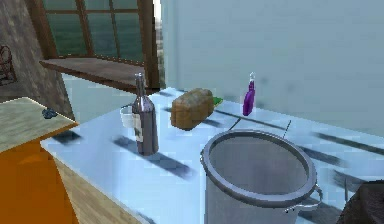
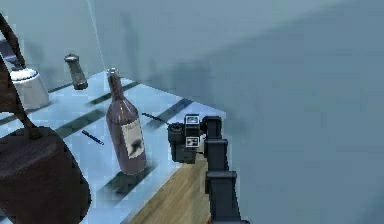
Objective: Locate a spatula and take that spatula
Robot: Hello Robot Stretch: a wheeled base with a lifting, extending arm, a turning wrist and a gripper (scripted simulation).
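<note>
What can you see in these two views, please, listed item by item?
counter: one, pale blue, under it all
wine bottle: one, dark with pale label, forward view's middle left
bread loaf: one, brown, behind that bottle
spray bottle: one, purple, by the wall
big pot: one, grey, forward view's bottom
window: one, wooden frame, forward view's upper left
brown bottle: one, reddish brown, arm side view's middle left
shaker: one, dark, far along the counter
pale pot: one, whitish, arm side view's left edge
rounded vessel: one, dark brown, arm side view's bottom left
thin sticks: two, dark, lying flat near the brown bottle
arm: one, dark, rising from the bottom edge
pincer: one, dark, at the counter's edge
</note>
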